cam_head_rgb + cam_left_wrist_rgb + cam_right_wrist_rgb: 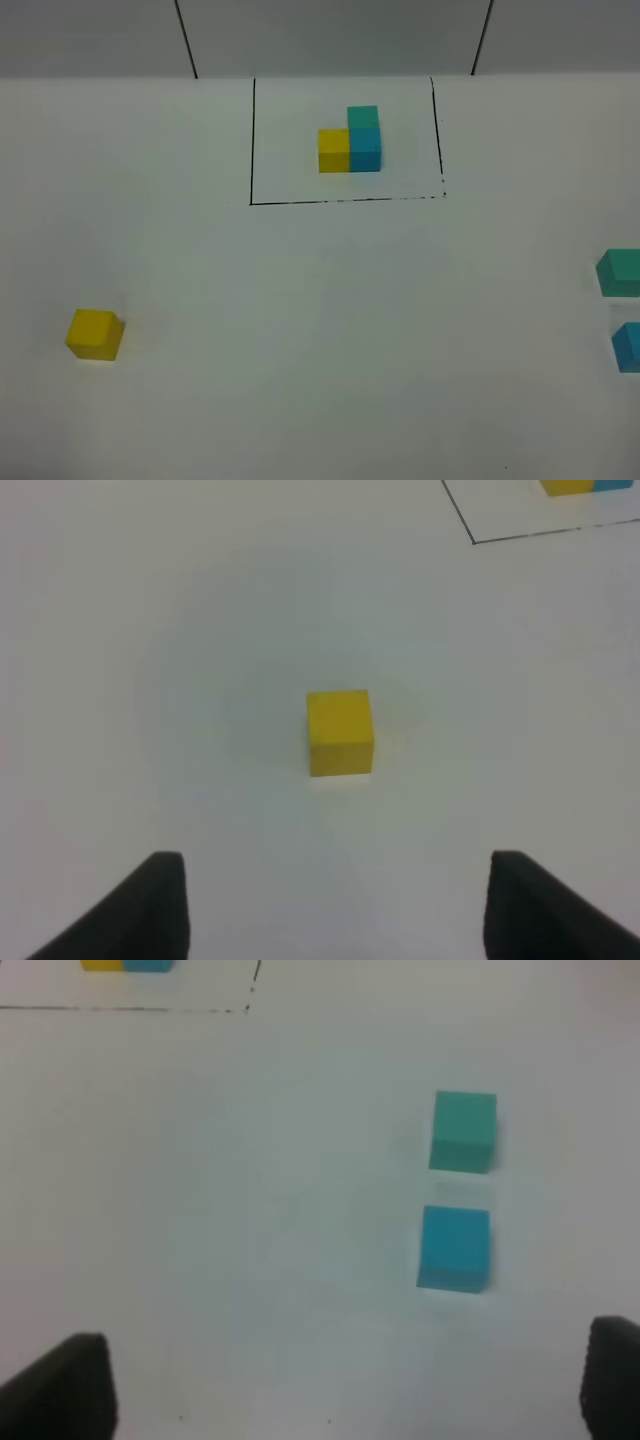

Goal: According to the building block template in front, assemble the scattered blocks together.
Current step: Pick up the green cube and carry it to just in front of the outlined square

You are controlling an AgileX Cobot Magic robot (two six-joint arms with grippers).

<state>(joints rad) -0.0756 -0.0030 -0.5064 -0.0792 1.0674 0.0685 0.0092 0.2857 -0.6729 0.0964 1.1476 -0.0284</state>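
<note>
- Left gripper (338,880): fingers spread, empty. Yellow cube (340,732) lies ahead, centred on the gap, apart.
- Right gripper (350,1360): spread, empty. Blue cube (454,1247) and teal cube (463,1130) lie ahead, nearer one finger.
- Advice: advance left, square pads to cube faces, then close.

high and wrist views share template (350,140)

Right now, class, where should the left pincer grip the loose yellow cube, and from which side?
Probably from above, on two opposite side faces of the yellow cube: it sits flat with nothing beside it, and the open left pincer faces it.
</note>
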